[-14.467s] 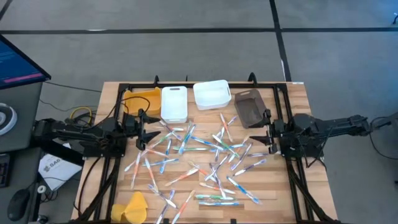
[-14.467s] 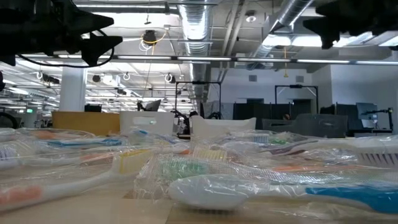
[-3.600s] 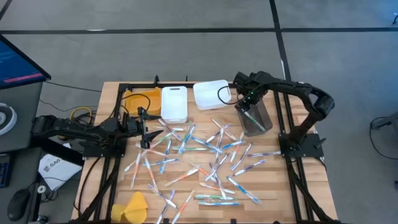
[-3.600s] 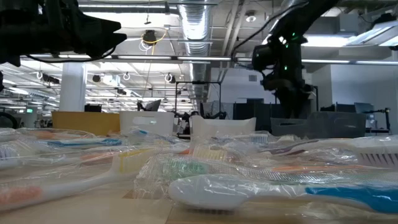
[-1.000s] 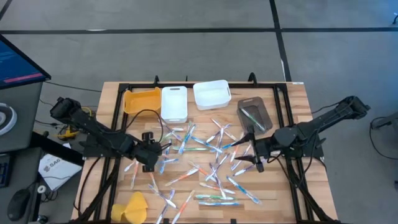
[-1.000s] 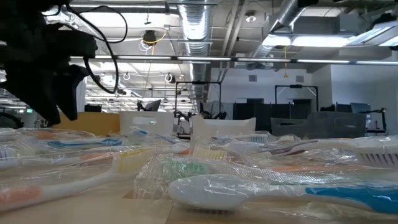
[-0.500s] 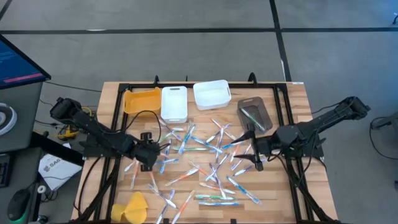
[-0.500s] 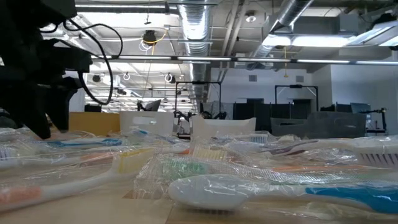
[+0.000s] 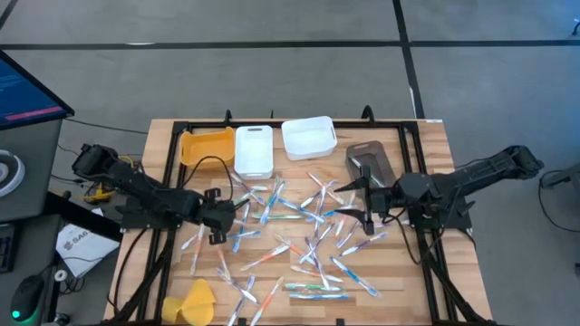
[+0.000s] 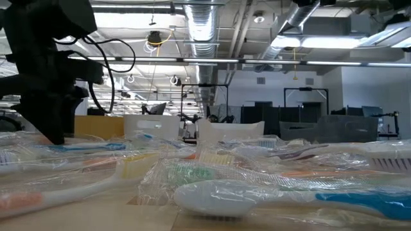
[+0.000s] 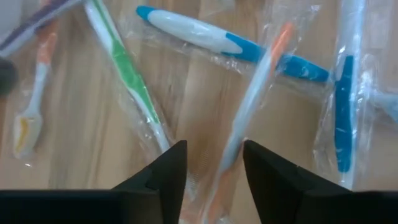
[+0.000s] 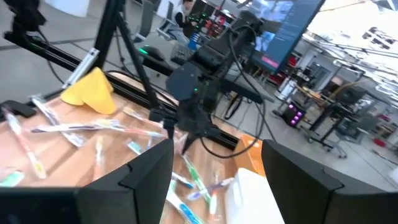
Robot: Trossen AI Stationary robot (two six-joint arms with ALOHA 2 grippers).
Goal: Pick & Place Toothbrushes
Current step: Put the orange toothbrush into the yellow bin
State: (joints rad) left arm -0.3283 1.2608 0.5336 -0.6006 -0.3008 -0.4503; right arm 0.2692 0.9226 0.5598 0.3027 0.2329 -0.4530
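Observation:
Several wrapped toothbrushes [image 9: 299, 226] lie scattered flat on the wooden table. My left gripper [image 9: 220, 222] points steeply down at the left edge of the pile. Its fingers [image 11: 168, 171] stand on either side of an orange-and-white toothbrush [image 11: 252, 102], with a gap still showing between them. A green one [image 11: 127, 71] and a blue-and-white one [image 11: 205, 34] lie just beyond. My right gripper [image 9: 366, 206] hangs level above the pile's right side, wide open [image 12: 221, 168] and holding nothing. My left gripper comes from above with one finger on each side of the orange-and-white toothbrush's handle [image 11: 233, 146], lying across it. The toothbrush lies flat on the table in its clear wrapper. I cannot tell whether the fingers touch it.
Along the far edge stand an orange bin [image 9: 204, 145], two white bins [image 9: 254, 149] [image 9: 308, 138] and a brown bin [image 9: 370, 166] with a toothbrush inside. A yellow lump [image 9: 192, 303] sits at the near left corner. Black frame rails [image 9: 163, 244] run along both sides.
My left gripper has sunk a long way onto the left edge of the pile. My right gripper has swung toward the middle and turned, still wide open. A toothbrush has moved into the brown bin.

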